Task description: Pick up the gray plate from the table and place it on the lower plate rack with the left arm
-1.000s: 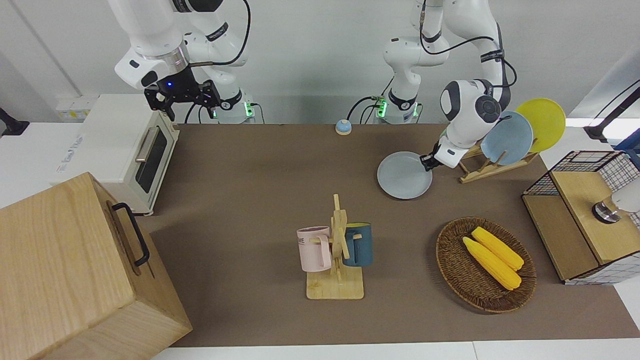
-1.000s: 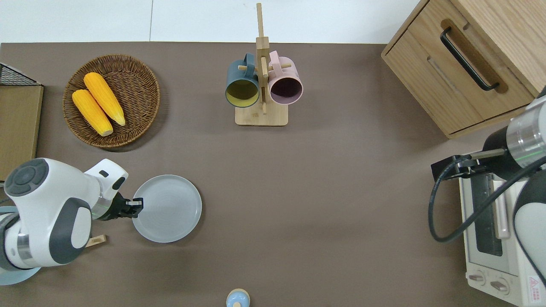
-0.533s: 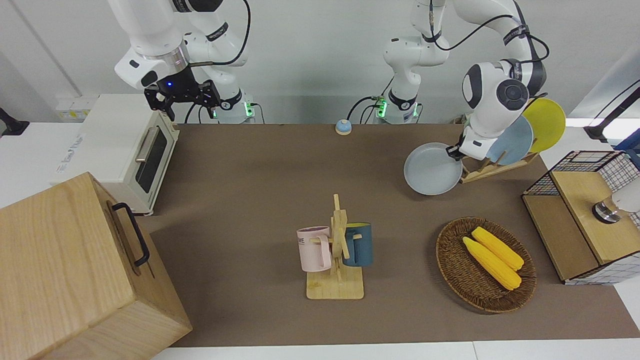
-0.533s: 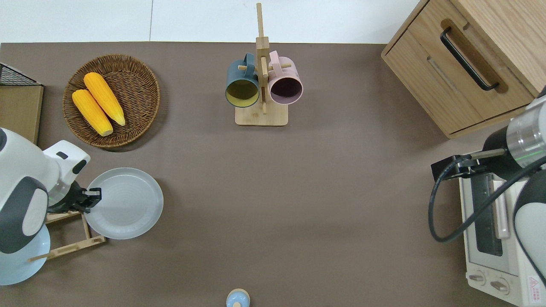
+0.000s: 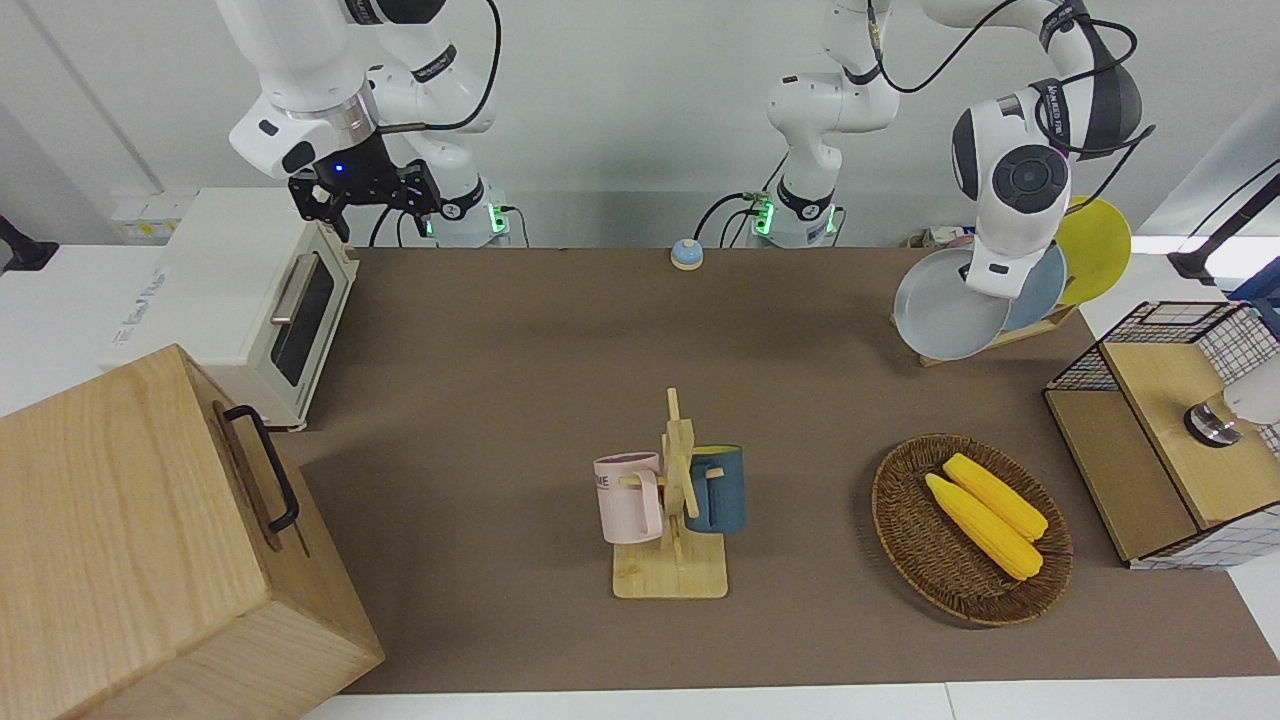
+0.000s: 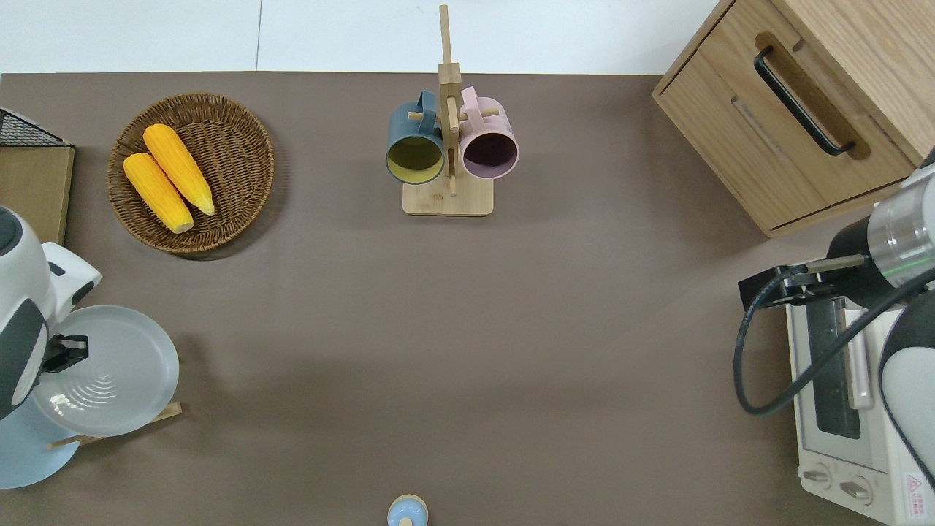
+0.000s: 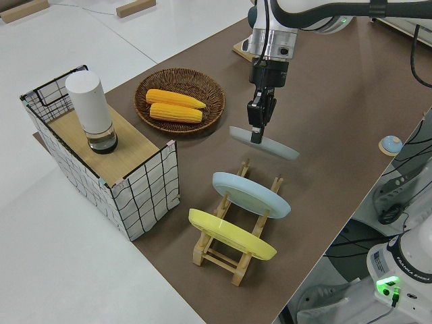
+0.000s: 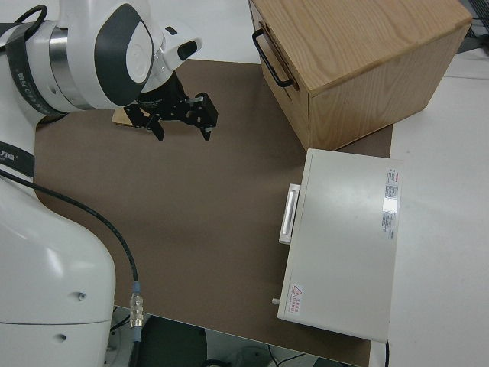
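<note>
Fingers [image 7: 256, 132] pinch gray plate [image 7: 264, 143] over lower plate rack [image 7: 237, 237], rails half hidden

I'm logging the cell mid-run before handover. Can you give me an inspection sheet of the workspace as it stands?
Surface: brown table, nothing spilled.
Job's things: gray plate held in the air over the lower plate rack, not yet slotted; the rack holds a blue plate and a yellow plate.
Clutter: corn basket, mug stand with two mugs, bell, toaster oven, wooden cabinet, wire crate.
Grippers: left gripper has its jaws shut on the plate's rim; right gripper parked, jaws open.
Cables: black, on both arms; none on the table.
Surroundings: white walls and robot bases.
</note>
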